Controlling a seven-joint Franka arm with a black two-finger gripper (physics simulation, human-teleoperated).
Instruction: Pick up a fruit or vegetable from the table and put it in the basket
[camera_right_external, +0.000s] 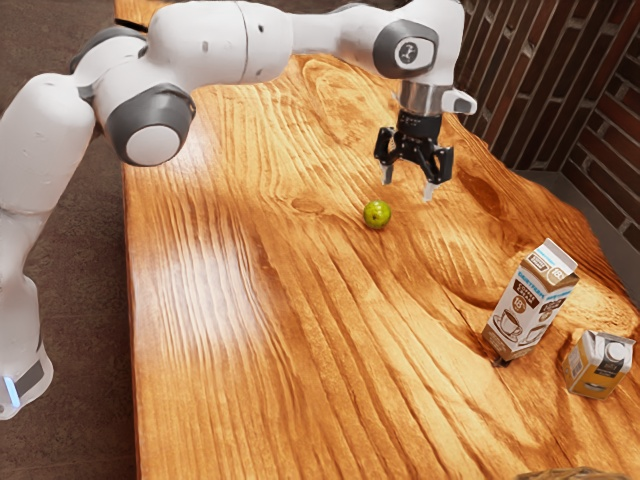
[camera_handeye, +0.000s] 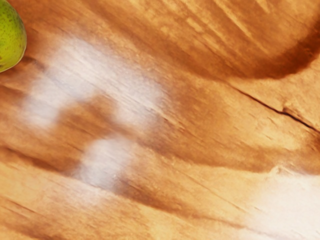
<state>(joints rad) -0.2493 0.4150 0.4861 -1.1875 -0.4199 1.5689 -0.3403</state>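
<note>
Right now, the end effector (camera_right_external: 409, 186) hangs over the tabletop (camera_right_external: 220, 400), its fingers spread wide. The green fruit (camera_right_external: 377, 214) lies on the wood near them, a little toward the exterior view's left. Well apart from it, toward that view's right, a tall carton (camera_right_external: 528, 302) stands near a small carton (camera_right_external: 597, 366), and the basket's rim (camera_right_external: 575, 475) peeks in at the lower edge.
</note>
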